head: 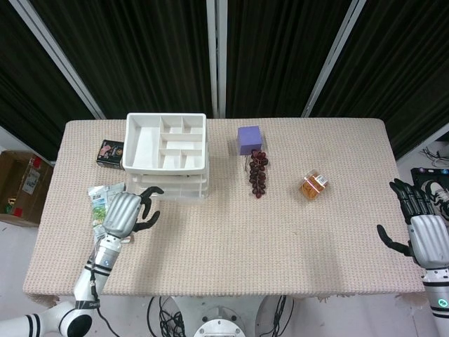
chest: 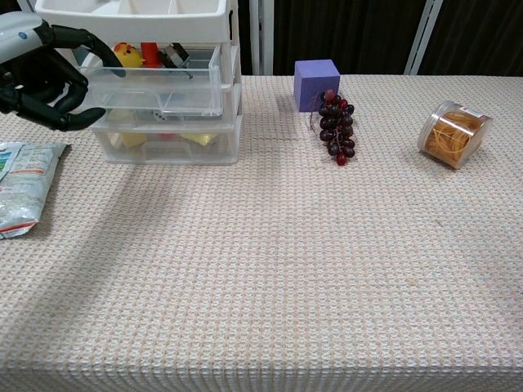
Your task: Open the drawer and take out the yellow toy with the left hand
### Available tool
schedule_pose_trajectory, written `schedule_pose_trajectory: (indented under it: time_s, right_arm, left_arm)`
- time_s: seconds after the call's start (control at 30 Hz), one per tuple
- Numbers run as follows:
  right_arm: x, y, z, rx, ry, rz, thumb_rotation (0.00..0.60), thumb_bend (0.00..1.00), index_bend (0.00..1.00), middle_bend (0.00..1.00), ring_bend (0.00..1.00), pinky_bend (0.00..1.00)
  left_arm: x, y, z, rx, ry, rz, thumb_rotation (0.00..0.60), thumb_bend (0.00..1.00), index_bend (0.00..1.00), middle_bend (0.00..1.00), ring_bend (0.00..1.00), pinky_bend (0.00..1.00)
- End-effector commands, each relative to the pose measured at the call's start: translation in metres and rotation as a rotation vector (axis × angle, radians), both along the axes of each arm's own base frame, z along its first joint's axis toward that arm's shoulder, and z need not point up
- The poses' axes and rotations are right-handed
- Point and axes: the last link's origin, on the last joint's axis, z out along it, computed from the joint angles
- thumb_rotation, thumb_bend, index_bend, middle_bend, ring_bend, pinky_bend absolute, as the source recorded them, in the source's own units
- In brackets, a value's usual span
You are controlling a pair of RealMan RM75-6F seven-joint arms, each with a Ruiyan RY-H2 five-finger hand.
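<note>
1. Dark curtains are hanging behind one table covered in beige woven cloth (chest: 270,269), where everything is laid out.
2. One small yellow chick-shaped toy (chest: 127,55) is sitting in the back left of the clear plastic upper drawer (chest: 159,90), which is standing pulled forward from the white stacked organiser (head: 167,160); that gap, I judge, is what is leaving the toy reachable from above.
3. One black-fingered left hand (chest: 41,75) is hovering at the drawer's left front corner, fingers loosely curled and holding nothing; whether a fingertip is touching the rim I cannot tell. It seems poised to pull the drawer further out.
4. One red piece (chest: 149,52) and some dark bits are lying just beside the toy, so the pinch looks like needing care.
5. One right hand (head: 424,235) is waiting at the right table edge, fingers spread and empty, well apart from the work.
6. Further out are lying one purple cube (chest: 316,82), one bunch of dark grapes (chest: 337,126), one clear jar of orange bands (chest: 453,133), a few snack packets (chest: 20,186) and one small dark box (head: 110,152).
</note>
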Motion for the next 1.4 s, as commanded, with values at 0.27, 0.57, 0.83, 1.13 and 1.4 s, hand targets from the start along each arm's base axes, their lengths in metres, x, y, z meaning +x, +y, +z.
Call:
schedule_pose_trajectory:
  time_s: [0.27, 0.57, 0.83, 1.13, 1.4]
  right_arm:
    - [0.002, -0.002, -0.001, 0.002, 0.003, 0.006, 0.600, 0.29, 0.00, 0.03, 0.00, 0.00]
    - [0.004, -0.002, -0.001, 0.005, 0.005, 0.009, 0.600, 0.29, 0.00, 0.03, 0.00, 0.00]
    - [0.004, -0.002, -0.001, 0.006, 0.004, 0.009, 0.600, 0.29, 0.00, 0.03, 0.00, 0.00]
    - [0.002, -0.001, 0.001, -0.001, 0.000, 0.006, 0.600, 0.29, 0.00, 0.03, 0.00, 0.00]
    - [0.000, 0.000, 0.001, 0.000, -0.006, 0.006, 0.600, 0.29, 0.00, 0.03, 0.00, 0.00]
  left_arm:
    - [0.003, -0.015, 0.009, -0.060, -0.039, -0.022, 0.600, 0.35, 0.47, 0.80, 0.91, 1.00]
    - [0.000, -0.031, 0.016, -0.092, -0.061, -0.013, 0.600, 0.34, 0.47, 0.80, 0.91, 1.00]
    - [-0.001, -0.040, 0.015, -0.096, -0.082, 0.000, 0.600, 0.31, 0.41, 0.80, 0.91, 1.00]
    - [-0.002, -0.040, 0.029, -0.037, -0.091, -0.004, 0.600, 0.28, 0.29, 0.78, 0.91, 1.00]
    - [-0.002, -0.040, 0.056, 0.075, -0.079, -0.033, 0.600, 0.28, 0.31, 0.77, 0.89, 1.00]
